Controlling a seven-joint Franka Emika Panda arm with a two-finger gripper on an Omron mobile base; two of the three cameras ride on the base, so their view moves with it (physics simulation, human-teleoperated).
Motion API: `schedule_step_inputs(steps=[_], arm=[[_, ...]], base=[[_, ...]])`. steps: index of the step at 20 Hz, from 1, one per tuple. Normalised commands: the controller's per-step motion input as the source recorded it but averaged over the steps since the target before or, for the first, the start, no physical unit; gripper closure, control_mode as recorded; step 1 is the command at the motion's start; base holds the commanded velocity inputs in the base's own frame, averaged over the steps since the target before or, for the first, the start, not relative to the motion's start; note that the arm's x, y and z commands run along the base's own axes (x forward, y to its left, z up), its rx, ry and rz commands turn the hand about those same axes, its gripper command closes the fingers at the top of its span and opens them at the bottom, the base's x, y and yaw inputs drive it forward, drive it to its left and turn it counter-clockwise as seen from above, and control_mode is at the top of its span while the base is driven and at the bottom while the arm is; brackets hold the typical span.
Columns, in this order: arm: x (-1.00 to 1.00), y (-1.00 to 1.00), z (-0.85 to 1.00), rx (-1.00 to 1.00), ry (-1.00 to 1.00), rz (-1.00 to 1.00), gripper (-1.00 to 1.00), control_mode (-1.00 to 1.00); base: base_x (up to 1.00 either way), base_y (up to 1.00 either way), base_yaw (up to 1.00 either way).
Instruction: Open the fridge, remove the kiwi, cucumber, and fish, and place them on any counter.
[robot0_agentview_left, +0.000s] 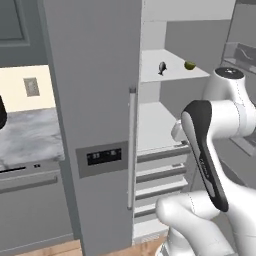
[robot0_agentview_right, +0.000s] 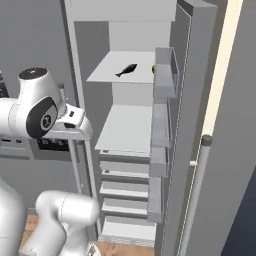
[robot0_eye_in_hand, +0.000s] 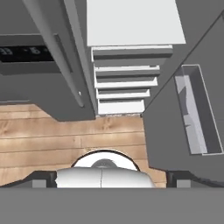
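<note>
Wooden floor is filling the lower half of our hand view, with the fridge (robot0_eye_in_hand: 131, 26) shelves running across the top; our gripper (robot0_eye_in_hand: 112, 178) is pointing down, its jaws standing wide apart and holding nothing. We are judging the first step done: the right door is standing open. On the upper shelf, the fish (robot0_agentview_right: 126, 70) and the kiwi (robot0_agentview_left: 189, 65) are still lying apart. We cannot find the cucumber. All three are still waiting to reach the counter (robot0_agentview_left: 30, 135), at left centre.

Kiwi (robot0_agentview_right: 153, 68) half-hidden behind door bin (robot0_agentview_right: 165, 75)
</note>
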Motion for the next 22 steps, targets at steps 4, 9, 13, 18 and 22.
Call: schedule_step_inputs(steps=[4,9,13,18,22], arm=[[0.00,0.00,0.00,0.00,0.00,0.00,-1.00,1.00],[0.00,0.00,0.00,0.00,0.00,0.00,-1.00,1.00],[0.00,0.00,0.00,0.00,0.00,0.00,-1.00,1.00],[0.00,0.00,0.00,0.00,0.00,0.00,-1.00,1.00],[0.00,0.00,0.00,0.00,0.00,0.00,-1.00,1.00]], base=[[0.59,-0.07,-0.21],[0.67,-0.01,-0.17],[0.62,-0.04,-0.17],[0.56,0.00,-0.15],[0.58,0.00,-0.13]])
